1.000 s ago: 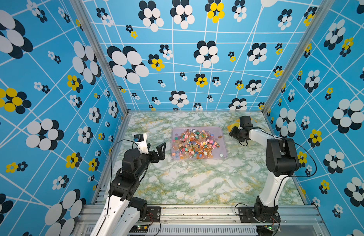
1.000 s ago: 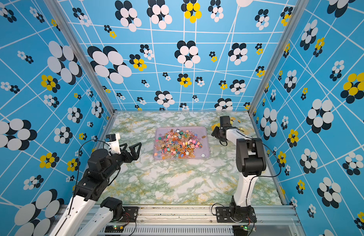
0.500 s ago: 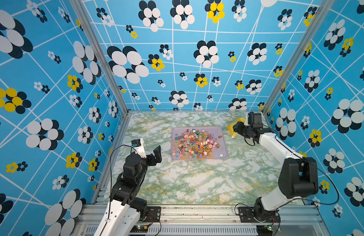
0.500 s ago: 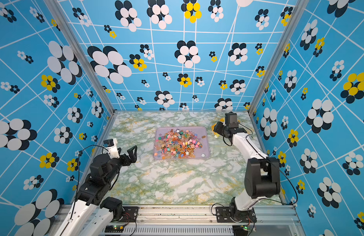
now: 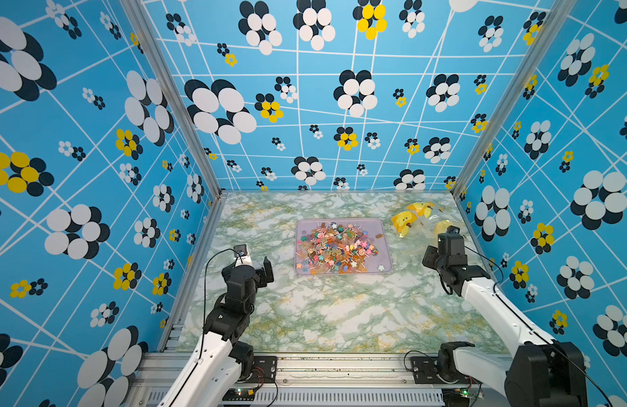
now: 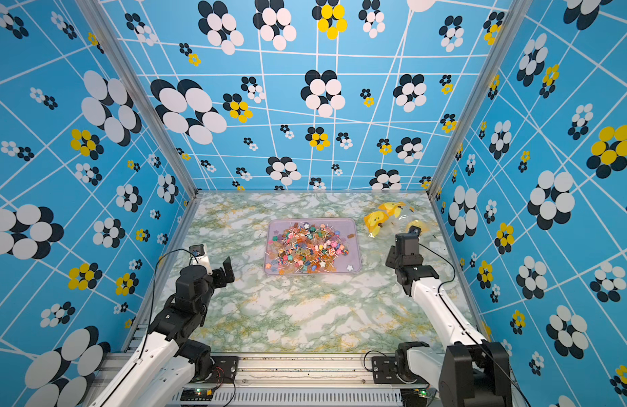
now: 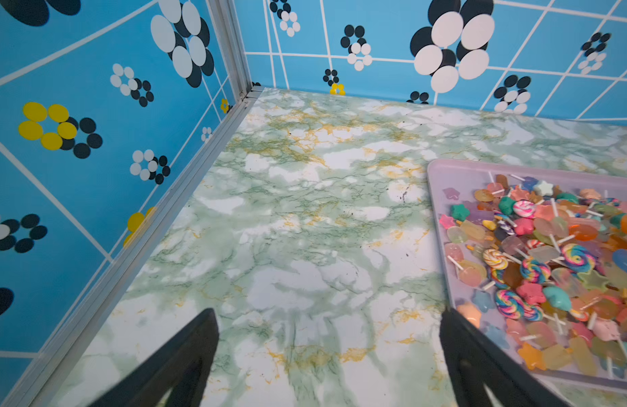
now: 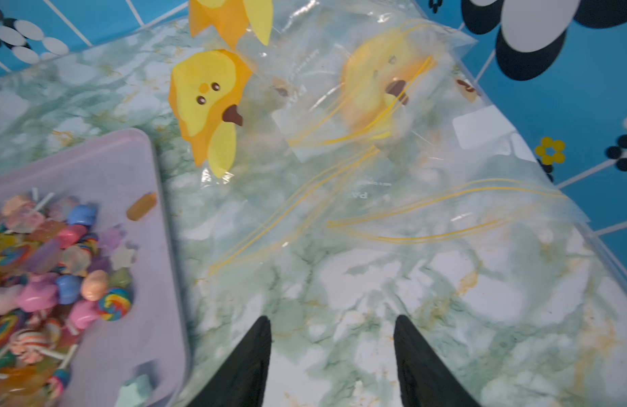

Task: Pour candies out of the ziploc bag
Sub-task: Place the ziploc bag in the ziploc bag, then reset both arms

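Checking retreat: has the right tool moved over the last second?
Yes: in both top views the right tool has drawn away from the tray's right edge, rightward and toward the front.

Nothing can be read: the faint print (image 8: 359,195) on the clear ziploc bag (image 8: 428,183) is too blurred.

Both wrist views cut off the tray (image 7: 460,176) and part of the candies (image 7: 551,264)

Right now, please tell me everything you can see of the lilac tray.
The tray is a pale lilac rectangle with rounded corners and a low rim, and it looks like plastic. It lies flat on the marbled table, towards the far side, and holds a mixed heap of candies, leaving its right edge mostly bare.
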`<state>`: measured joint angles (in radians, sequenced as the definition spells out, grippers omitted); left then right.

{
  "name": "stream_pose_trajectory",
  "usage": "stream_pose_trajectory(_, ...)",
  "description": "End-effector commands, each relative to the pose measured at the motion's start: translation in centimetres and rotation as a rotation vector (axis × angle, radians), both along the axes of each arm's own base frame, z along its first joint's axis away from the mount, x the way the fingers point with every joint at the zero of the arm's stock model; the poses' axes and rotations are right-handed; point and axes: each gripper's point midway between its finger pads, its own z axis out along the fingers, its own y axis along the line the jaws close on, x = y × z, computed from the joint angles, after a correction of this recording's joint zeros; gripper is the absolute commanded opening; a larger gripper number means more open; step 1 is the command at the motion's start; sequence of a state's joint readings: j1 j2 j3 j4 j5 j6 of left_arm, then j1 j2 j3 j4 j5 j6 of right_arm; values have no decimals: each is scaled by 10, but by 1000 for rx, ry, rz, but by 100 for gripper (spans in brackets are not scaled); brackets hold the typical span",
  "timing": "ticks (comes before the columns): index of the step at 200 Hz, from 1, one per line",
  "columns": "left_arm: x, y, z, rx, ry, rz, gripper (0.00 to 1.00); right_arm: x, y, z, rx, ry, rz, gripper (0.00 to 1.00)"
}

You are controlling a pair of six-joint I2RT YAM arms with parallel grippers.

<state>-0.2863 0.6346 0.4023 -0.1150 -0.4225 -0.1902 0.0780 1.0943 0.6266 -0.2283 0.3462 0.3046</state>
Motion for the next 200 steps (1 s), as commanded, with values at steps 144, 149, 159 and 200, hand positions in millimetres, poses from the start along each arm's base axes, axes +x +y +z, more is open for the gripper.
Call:
stream_pose_trajectory(144,1,8,-48,233,44,88,99,-31,-12,-29,-162,-83,58,99)
stream_pose_trajectory(149,3,8,-48,230,36,85,99,-29,-12,-27,-160,-96,62,99)
stream_pose_trajectory(159,8,5,-47,228,22,68,100,-25,-10,-24,-157,-134,66,99)
stream_pose_trajectory(200,27,0,-45,250,-16,53,100,-9,-10,-17,-166,-212,62,99)
